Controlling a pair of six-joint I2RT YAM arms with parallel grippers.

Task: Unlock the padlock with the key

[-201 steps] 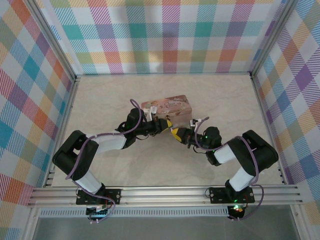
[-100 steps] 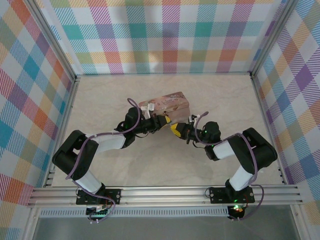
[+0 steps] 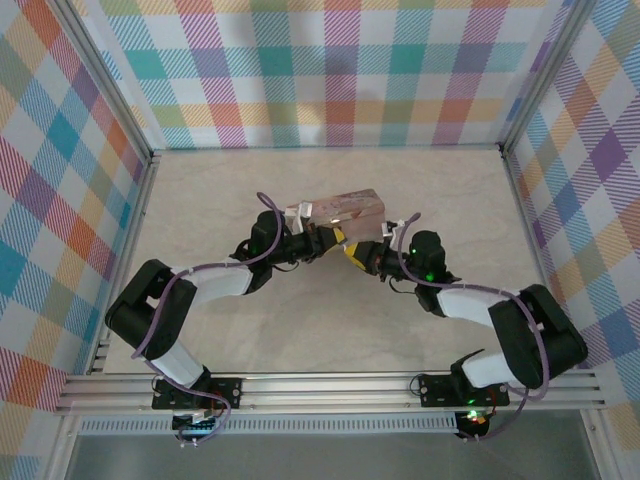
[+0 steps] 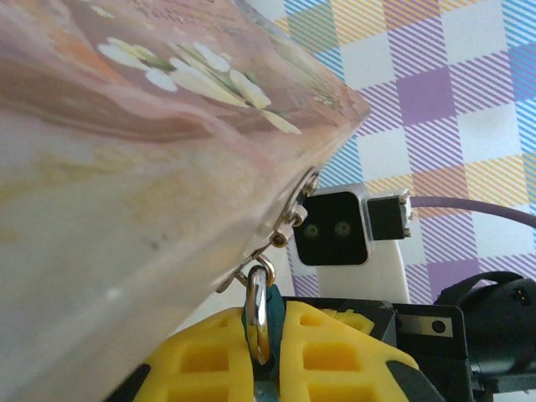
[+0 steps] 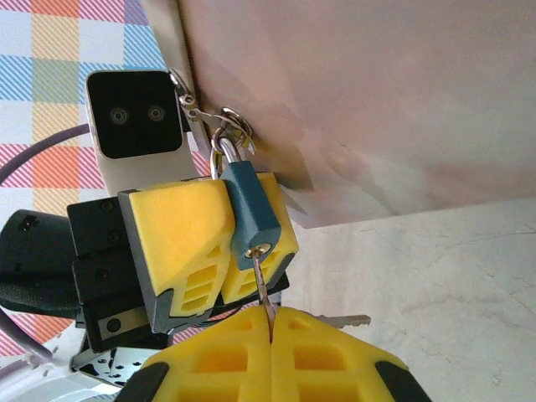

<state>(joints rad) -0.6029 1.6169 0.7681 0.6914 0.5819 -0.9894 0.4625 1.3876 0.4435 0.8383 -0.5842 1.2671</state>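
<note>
The small dark padlock (image 5: 251, 209) is hooked by its silver shackle (image 4: 259, 311) to a ring on the pink tin (image 4: 126, 167). My left gripper (image 4: 270, 328) is shut on the padlock body, yellow pads on either side. My right gripper (image 5: 272, 318) is shut on the key (image 5: 265, 280), whose tip sits in the keyhole on the padlock's underside. In the top view both grippers, left (image 3: 325, 243) and right (image 3: 367, 259), meet at the tin's (image 3: 340, 207) near edge.
A second key (image 5: 342, 319) sticks out sideways behind my right fingers. The tin hangs tilted above the beige table (image 3: 330, 320). Plaid walls (image 3: 330, 70) close in the back and sides.
The right arm has pushed its gripper up slightly, with its elbow swung out to the right. The left gripper and tin shifted slightly away from the bases.
</note>
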